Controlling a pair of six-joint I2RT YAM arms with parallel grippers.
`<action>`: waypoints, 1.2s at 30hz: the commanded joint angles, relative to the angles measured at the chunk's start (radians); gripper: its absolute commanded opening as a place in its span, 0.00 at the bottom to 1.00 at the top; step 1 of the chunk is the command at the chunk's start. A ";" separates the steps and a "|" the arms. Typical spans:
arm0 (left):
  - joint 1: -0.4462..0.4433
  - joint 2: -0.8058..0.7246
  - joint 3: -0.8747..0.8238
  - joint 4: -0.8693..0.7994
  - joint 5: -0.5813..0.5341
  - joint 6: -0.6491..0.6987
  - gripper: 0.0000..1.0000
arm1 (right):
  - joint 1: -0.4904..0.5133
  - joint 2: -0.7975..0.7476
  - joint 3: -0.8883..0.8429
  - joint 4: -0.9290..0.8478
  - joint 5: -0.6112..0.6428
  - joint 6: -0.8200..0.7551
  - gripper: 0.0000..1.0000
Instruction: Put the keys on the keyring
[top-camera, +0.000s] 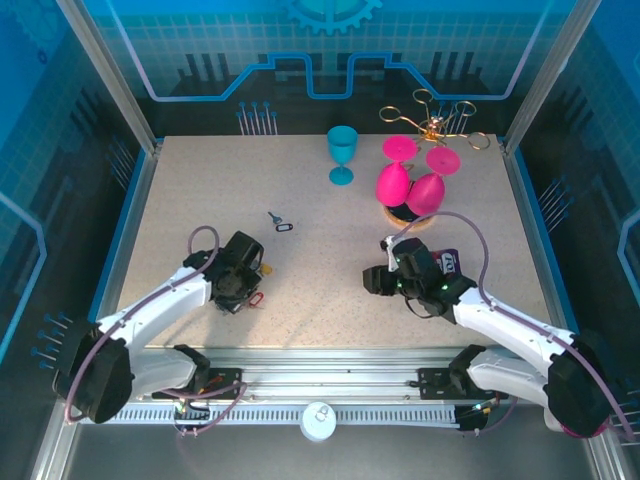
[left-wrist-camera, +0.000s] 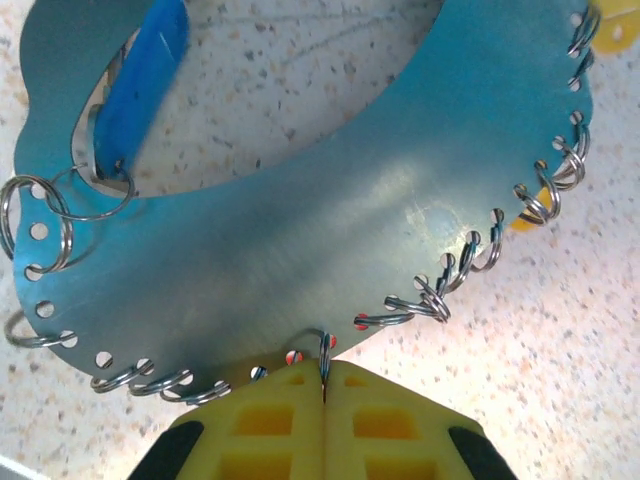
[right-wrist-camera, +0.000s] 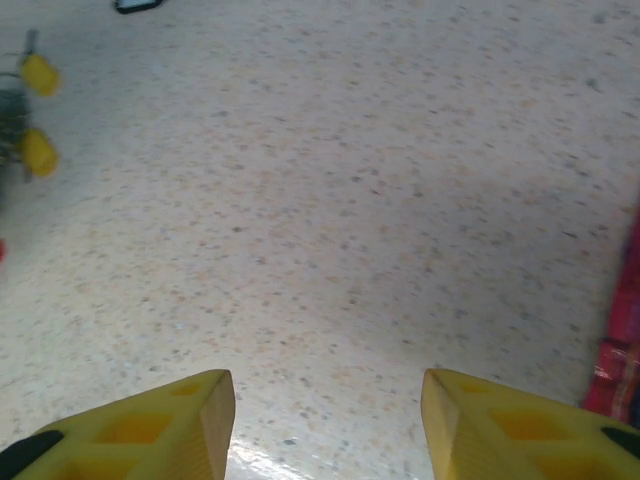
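Yellow left fingers (left-wrist-camera: 300, 405), pressed shut, pinch the keyring (left-wrist-camera: 300, 230) by a wire loop (left-wrist-camera: 323, 350) on its near rim, seemingly the surest hold on a stiff, light, slippery metal crescent, its blue-tagged key (left-wrist-camera: 145, 80) beyond, while the right fingers (right-wrist-camera: 190, 415) hang half-open and empty over the tabletop (right-wrist-camera: 350, 200).

The speckled table (top-camera: 330, 290) bears a teal goblet (top-camera: 341, 152), pink goblets (top-camera: 393, 183) and a dark key (top-camera: 280, 223).
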 joint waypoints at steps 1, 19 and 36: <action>-0.008 -0.071 0.057 -0.096 0.037 -0.053 0.00 | 0.020 -0.022 -0.026 0.231 -0.122 -0.151 0.51; -0.010 -0.197 0.114 0.005 0.289 -0.202 0.00 | 0.353 0.363 0.041 0.912 -0.140 -0.729 0.28; -0.010 -0.265 -0.049 0.027 0.351 -0.285 0.00 | 0.376 0.600 0.005 1.205 -0.118 -0.862 0.28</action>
